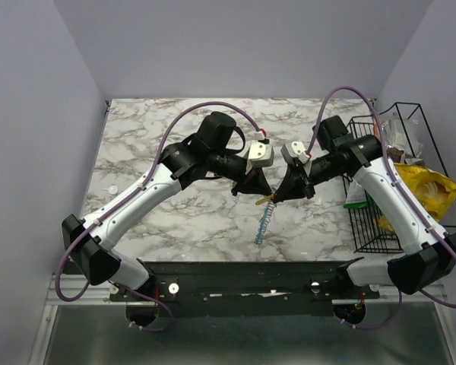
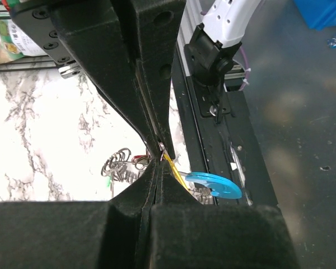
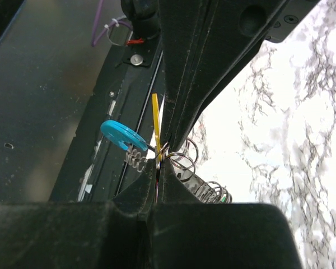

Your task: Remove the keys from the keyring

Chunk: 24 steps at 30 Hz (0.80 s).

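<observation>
Right pincer clenched on the yellow key (image 3: 155, 120); left pincer clenched on a wire loop of the keyring (image 1: 263, 222), whose coil hangs below both tips, above the desk (image 1: 175, 220). Best practice is to hold the loop steady and slide the key along the wire, not straight apart.

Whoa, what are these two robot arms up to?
The left pincer and right pincer meet over the marble table, the right pinched shut on a yellow key and the left on the wire rings of one keyring held between them. The key and a blue tag hang from it, not yet taken off.
</observation>
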{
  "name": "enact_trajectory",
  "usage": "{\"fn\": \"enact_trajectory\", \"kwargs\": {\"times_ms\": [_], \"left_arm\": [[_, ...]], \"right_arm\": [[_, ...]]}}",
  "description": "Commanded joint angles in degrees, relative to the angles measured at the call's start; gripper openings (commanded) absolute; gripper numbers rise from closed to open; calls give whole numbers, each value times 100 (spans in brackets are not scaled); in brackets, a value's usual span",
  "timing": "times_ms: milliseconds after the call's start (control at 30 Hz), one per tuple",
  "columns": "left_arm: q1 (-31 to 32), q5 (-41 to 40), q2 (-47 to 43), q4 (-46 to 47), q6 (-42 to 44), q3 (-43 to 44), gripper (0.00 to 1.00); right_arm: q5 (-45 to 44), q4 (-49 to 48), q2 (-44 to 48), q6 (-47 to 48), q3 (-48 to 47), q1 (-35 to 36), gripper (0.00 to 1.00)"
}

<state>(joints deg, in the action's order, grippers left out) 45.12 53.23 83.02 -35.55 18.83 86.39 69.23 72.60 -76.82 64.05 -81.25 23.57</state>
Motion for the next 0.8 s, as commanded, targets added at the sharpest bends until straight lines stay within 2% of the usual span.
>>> {"fn": "enact_trajectory", "kwargs": {"times_ms": [0, 167, 300, 367, 400, 433, 700, 767], "left_arm": [[-39, -541, -287, 92, 226, -70, 0], [-39, -700, -331, 136, 235, -113, 0], [-39, -656, -374, 206, 156, -157, 1], [-39, -630, -392, 206, 121, -158, 10], [-39, -630, -401, 215, 104, -149, 23], [-39, -621, -401, 215, 112, -140, 27], [-48, -805, -401, 268, 42, -122, 54], [-74, -893, -392, 329, -11, -157, 57]], "right_arm": [[-427, 255, 193, -612, -540, 33, 1], [-762, 508, 53, -1018, -1032, 33, 1], [-1095, 325, 53, -1447, -1112, 33, 1], [-1183, 325, 53, -1518, -1138, 33, 1], [-1219, 369, 61, -1501, -1173, 25, 1], [-1236, 430, 53, -1483, -1252, 33, 1], [-1298, 1072, -70, -1264, -1621, 51, 1], [-1500, 1238, -184, -1281, -1753, 95, 1]]}}
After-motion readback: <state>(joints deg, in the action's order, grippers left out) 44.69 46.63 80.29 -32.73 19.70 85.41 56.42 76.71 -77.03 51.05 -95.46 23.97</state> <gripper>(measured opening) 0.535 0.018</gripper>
